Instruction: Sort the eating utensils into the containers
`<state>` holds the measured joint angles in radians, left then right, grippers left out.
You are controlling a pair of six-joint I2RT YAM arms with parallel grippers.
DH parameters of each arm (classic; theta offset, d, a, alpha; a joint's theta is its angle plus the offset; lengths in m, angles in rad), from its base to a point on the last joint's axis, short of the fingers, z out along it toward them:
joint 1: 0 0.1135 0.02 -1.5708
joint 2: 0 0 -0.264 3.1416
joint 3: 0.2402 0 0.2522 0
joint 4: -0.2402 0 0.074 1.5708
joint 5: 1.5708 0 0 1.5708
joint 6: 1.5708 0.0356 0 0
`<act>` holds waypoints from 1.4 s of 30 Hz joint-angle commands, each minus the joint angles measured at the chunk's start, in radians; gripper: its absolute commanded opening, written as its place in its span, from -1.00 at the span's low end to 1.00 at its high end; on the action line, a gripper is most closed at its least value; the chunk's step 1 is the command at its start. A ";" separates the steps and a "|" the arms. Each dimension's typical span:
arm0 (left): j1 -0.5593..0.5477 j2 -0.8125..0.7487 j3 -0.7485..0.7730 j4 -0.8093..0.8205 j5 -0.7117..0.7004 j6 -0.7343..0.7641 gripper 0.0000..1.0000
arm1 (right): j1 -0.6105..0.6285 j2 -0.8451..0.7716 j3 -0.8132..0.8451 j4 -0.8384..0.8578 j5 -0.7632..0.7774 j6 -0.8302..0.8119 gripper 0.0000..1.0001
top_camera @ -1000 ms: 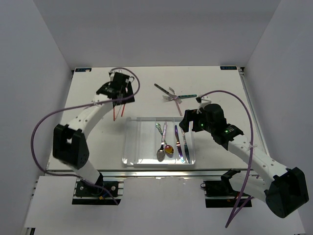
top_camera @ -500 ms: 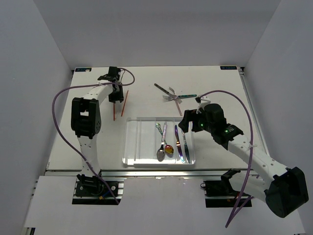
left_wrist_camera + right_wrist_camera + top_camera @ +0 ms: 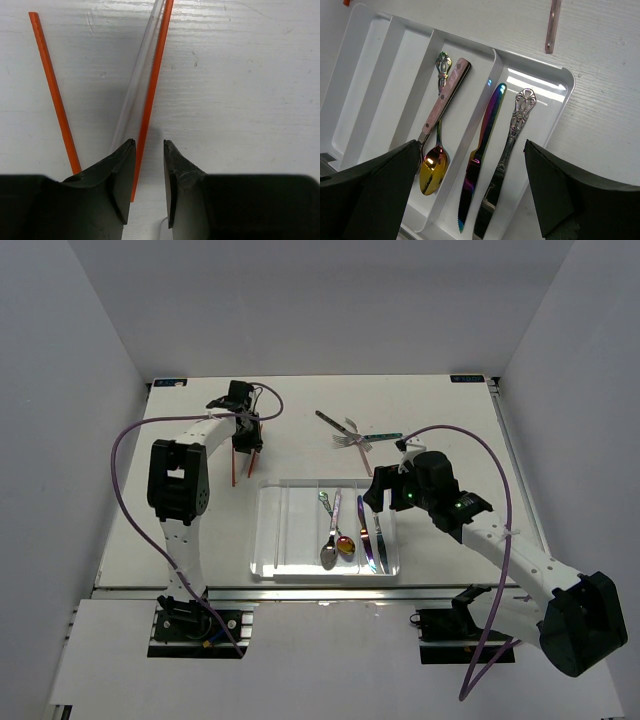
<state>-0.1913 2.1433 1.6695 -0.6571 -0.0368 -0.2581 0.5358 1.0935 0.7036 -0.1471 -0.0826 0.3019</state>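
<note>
Your left gripper (image 3: 150,145) has its jaws open just a little. One red chopstick (image 3: 152,85) runs down into the gap, close beside one finger. You can see bare bench between it and the other finger. The second chopstick (image 3: 52,95) lies just outside the jaws.

Your right gripper (image 3: 472,145) has its jaws wide open and holds nothing. It hangs over the tray (image 3: 370,85). Its camera shows you two spoons (image 3: 447,95) in one slot and two knives (image 3: 482,145) in the end slot beside it.

Only the top camera shows all the loose utensils (image 3: 350,435) toward the far edge, and the left gripper near the far left corner. The tray sits by the near edge. The bench (image 3: 450,420) is white, with pale walls (image 3: 80,320) around it.
</note>
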 commanded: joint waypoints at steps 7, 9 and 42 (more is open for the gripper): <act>-0.020 -0.016 -0.039 0.010 -0.020 -0.015 -0.24 | -0.005 0.003 0.000 0.037 -0.016 -0.023 0.79; -0.020 -0.008 -0.040 0.004 -0.038 -0.012 -0.24 | -0.005 0.002 -0.003 0.037 -0.017 -0.021 0.79; -0.171 0.003 0.114 -0.070 -0.087 -0.044 -1.00 | -0.005 -0.003 -0.003 0.037 -0.022 -0.026 0.79</act>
<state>-0.3626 2.1784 1.6947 -0.7120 -0.1425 -0.2859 0.5362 1.0996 0.7036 -0.1467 -0.0933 0.2977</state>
